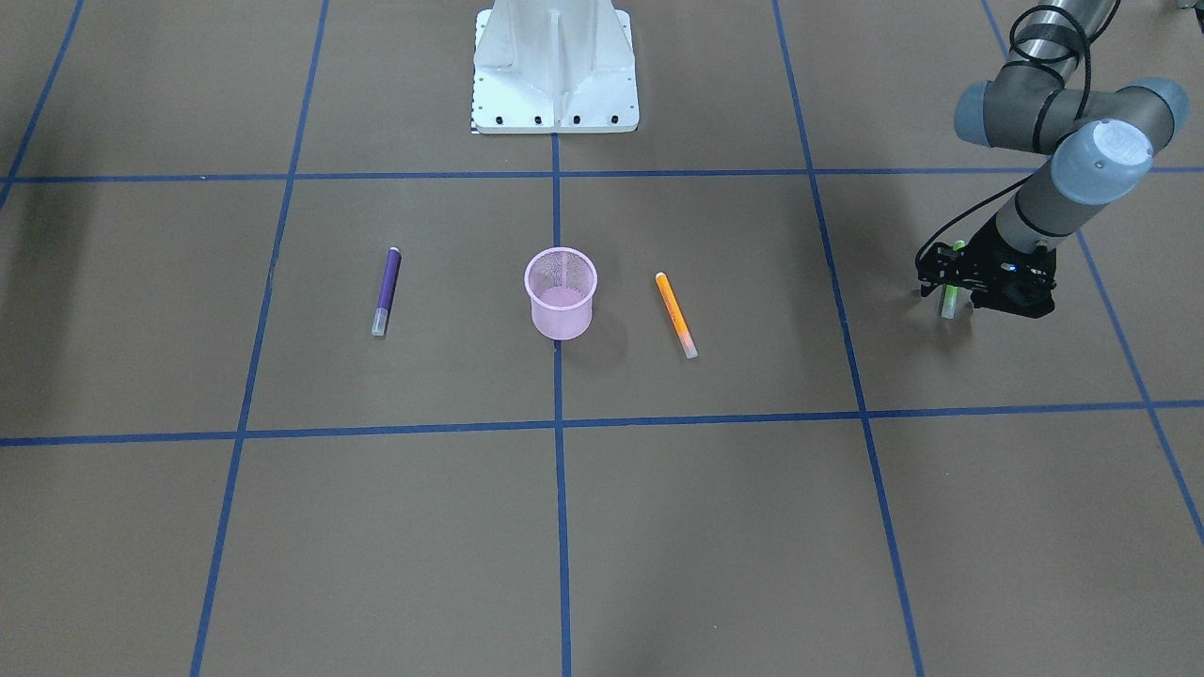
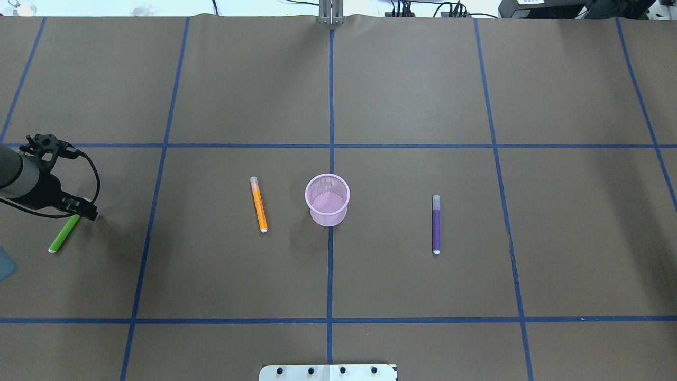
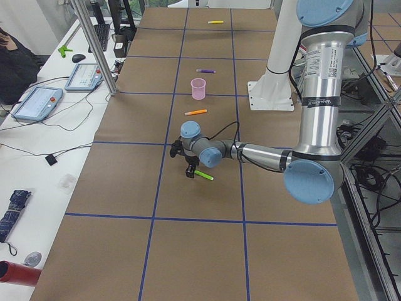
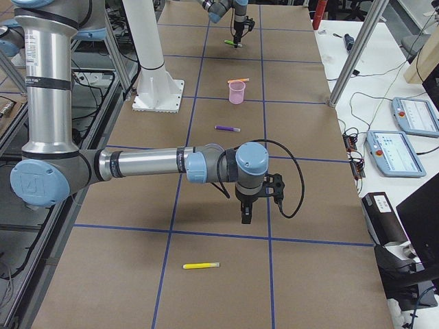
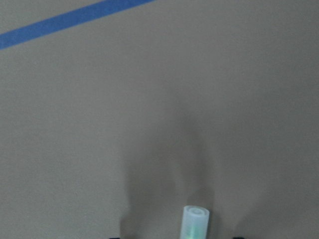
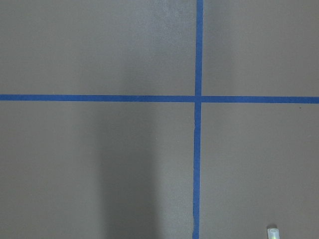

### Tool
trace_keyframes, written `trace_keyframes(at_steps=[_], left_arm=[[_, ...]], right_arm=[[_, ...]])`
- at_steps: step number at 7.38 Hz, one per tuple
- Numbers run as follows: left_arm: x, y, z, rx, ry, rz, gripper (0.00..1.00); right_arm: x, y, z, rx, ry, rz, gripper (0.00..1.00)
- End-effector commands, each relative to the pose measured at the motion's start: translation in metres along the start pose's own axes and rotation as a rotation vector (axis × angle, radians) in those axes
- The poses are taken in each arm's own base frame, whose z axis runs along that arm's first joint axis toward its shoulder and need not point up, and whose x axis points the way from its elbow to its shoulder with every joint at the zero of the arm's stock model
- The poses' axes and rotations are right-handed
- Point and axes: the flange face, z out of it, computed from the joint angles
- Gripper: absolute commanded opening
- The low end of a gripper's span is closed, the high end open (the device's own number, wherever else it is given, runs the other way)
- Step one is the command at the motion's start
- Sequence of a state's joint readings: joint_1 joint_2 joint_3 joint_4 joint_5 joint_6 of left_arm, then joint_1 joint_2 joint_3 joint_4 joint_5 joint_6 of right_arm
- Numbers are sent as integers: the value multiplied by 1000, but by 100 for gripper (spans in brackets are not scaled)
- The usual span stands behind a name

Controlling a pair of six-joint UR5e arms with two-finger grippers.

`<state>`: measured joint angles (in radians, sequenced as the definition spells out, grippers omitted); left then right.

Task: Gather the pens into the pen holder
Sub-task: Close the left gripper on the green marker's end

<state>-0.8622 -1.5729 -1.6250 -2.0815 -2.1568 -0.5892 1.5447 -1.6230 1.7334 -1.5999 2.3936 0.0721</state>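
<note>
One brown surface (image 2: 423, 79) carries everything. The left gripper (image 1: 959, 282), out near its edge, has its fingers seemingly clamped on the tilted green pen (image 2: 62, 235). I cannot tell how the right gripper (image 4: 245, 218) fingers stand. One pink pen holder (image 2: 327, 200) stands upright mid-surface. Two pens lie flat beside it, one on each side and both apart from it: the orange pen (image 2: 258, 205) and the purple pen (image 2: 436, 225).
</note>
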Motion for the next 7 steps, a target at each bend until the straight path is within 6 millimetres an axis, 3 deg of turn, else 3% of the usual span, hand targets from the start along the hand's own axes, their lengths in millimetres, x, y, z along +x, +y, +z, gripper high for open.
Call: trace_keyframes(at_steps=[1,3,6,7], left_arm=[[2,1,0,-10,16,-3,80],[-3,6,1,-15,11,-7,64],[-4,7,1,-16,10,-5,50],[-4,7,1,-16,10,-5,37]], right_arm=[[0,-1,0,0,1,0,100],[0,0,1,-1,-1,1,100],[1,0,1,-3,-1,2,100],[1,0,1,-3,-1,3,100]])
